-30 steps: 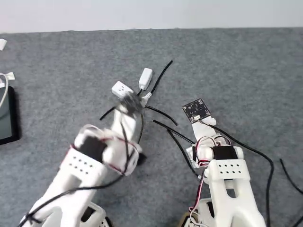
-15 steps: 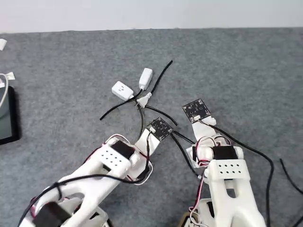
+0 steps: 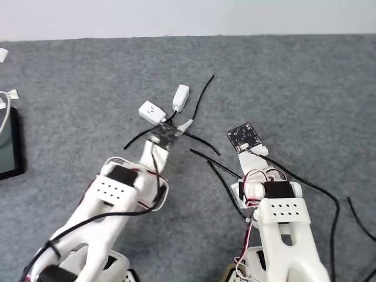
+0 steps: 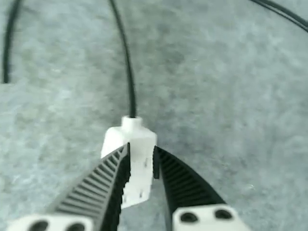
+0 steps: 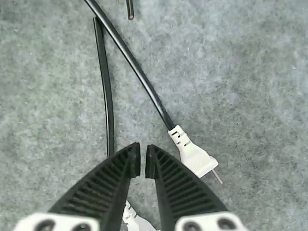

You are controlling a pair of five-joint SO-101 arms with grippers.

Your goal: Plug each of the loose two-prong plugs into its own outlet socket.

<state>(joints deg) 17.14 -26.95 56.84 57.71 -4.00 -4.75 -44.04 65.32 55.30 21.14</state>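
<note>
Left gripper [image 4: 141,155] fingers are seen pressed against both sides of a white connector block [image 4: 131,138]. From the block's far end a black cord [image 4: 126,57] is led away over the grey felt surface [image 4: 231,86]. Whether that block is a plug or a socket cannot be told. In the high view, the left arm [image 3: 117,194] is stretched from the lower left toward the centre of the frame. Just above centre, a white outlet socket [image 3: 151,111], a second white socket block [image 3: 180,97] and a small white plug [image 3: 187,124] are gathered close together off the arm's tip. Further right, the right arm [image 3: 276,211] is placed at the lower right. The right gripper [image 5: 142,159] is held nearly closed, only a thin slit being left between its fingers and nothing being held. A white two-prong plug [image 5: 195,156] is laid just beside those fingertips, apart from them, on its own black lead [image 5: 138,77].
</note>
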